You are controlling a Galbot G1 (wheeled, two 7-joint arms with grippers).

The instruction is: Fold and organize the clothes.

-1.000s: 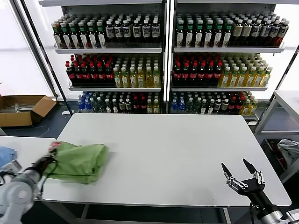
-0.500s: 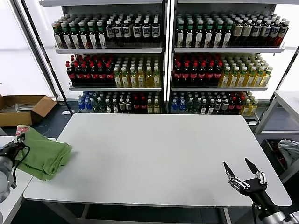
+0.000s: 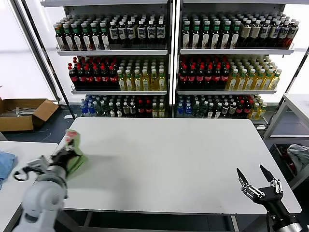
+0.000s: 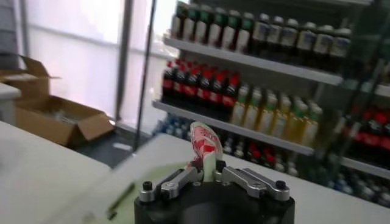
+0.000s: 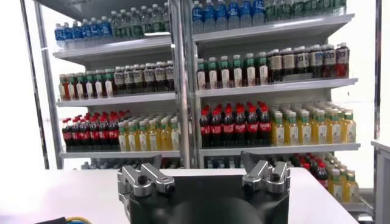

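Observation:
The light green polo shirt [image 3: 77,159] is bunched up at the white table's [image 3: 169,159] left edge, with its red-and-white print [image 3: 71,137] sticking up. My left gripper [image 3: 66,148] is shut on the shirt and mostly hides it behind the arm. In the left wrist view the gripper [image 4: 206,174] pinches a fold of the printed cloth [image 4: 205,142], which stands up between the jaws. My right gripper [image 3: 258,181] is open and empty over the table's near right corner; in the right wrist view [image 5: 201,165] its fingers are wide apart.
A blue cloth [image 3: 5,162] lies on a side table [image 3: 21,169] at the left. A cardboard box [image 3: 21,112] sits on the floor behind it. Bottle shelves [image 3: 169,58] stand behind the table. A pale grey cloth [image 3: 298,155] lies at the far right.
My left gripper swung the shirt out left past the table's edge, then back to the left edge, where it is now more bunched and upright. My right gripper drifted slightly rightward.

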